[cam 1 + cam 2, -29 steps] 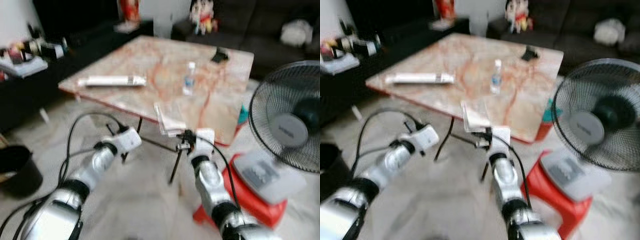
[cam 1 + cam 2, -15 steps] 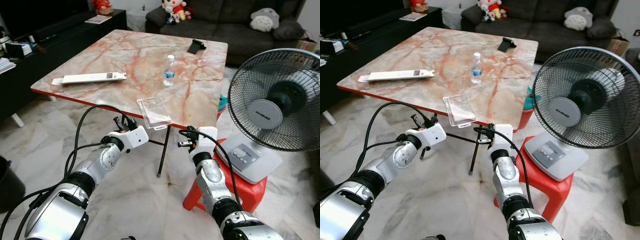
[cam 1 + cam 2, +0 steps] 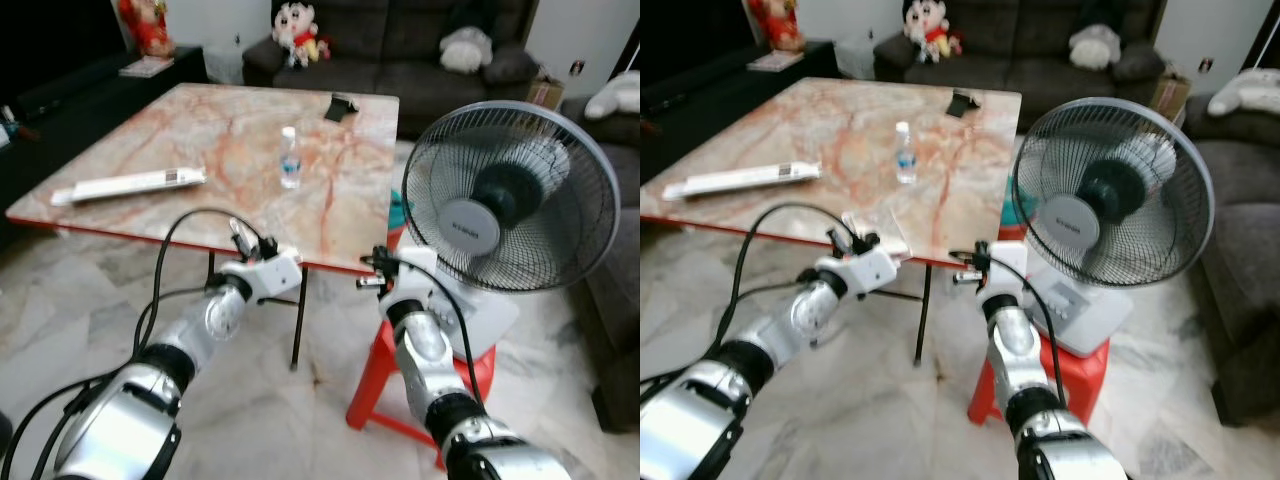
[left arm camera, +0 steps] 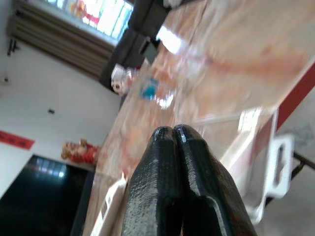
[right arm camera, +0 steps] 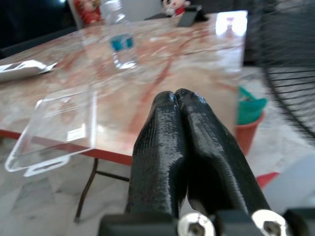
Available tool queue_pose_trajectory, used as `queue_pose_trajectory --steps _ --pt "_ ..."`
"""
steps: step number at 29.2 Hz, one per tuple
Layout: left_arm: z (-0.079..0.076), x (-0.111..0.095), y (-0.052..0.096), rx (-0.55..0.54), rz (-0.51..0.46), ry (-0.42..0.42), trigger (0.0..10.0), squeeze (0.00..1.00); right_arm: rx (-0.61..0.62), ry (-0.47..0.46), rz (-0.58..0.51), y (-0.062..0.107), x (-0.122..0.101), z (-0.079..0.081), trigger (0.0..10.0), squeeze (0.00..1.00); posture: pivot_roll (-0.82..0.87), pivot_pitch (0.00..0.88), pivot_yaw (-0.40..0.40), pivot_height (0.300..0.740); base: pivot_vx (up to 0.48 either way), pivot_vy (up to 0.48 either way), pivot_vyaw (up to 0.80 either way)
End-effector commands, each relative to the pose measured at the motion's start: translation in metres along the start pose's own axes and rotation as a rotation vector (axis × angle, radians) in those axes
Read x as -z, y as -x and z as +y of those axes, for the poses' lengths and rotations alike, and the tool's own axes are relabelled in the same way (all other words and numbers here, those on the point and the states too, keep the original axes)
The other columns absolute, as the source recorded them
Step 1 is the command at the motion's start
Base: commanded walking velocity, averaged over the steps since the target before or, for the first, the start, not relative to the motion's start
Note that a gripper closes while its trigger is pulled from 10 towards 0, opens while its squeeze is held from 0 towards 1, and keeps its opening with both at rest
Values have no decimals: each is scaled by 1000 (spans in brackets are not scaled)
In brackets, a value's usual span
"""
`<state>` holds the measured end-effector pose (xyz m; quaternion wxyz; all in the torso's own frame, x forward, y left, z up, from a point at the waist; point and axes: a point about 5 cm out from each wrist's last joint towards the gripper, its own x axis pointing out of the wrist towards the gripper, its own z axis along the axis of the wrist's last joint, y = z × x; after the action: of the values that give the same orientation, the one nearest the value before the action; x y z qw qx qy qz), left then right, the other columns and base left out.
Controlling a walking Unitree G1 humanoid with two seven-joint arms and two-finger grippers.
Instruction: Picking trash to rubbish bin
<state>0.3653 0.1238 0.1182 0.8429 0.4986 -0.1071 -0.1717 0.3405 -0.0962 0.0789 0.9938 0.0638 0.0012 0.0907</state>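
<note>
A clear plastic tray lies on the near edge of the marble table and hangs over it a little. Further in stand a small water bottle and a long white box. My left gripper is shut on nothing, just before the tray at the table's edge. To the right of the tray, just above table height, my right gripper is likewise shut on nothing. It faces the tray and the bottle.
A big standing fan sits on a red stool close to my right arm. A black object lies at the table's far edge. A dark sofa with soft toys runs along the back. A green and orange tub stands beside the table.
The camera has swung, so the table and the fan now sit further left. Both arms stay stretched toward the table edge, their fingers still shut.
</note>
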Motion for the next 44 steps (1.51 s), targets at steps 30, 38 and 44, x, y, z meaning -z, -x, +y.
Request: queue_pose_trajectory --steps 30,38,44 --pt "3 -5 3 7 -67 -24 10000 20 -35 38 -20 -2 -4 6 10000 0 44 30 -4 740 177 0 107" --pt "-3 -2 6 60 -63 -30 10000 1000 -34 36 -19 -3 -4 5 10000 0 44 36 -7 740 0 0 0" --pt "-9 -2 9 104 -67 -22 10000 1000 -36 36 -18 -3 -4 5 10000 0 47 42 -10 740 0 0 0"
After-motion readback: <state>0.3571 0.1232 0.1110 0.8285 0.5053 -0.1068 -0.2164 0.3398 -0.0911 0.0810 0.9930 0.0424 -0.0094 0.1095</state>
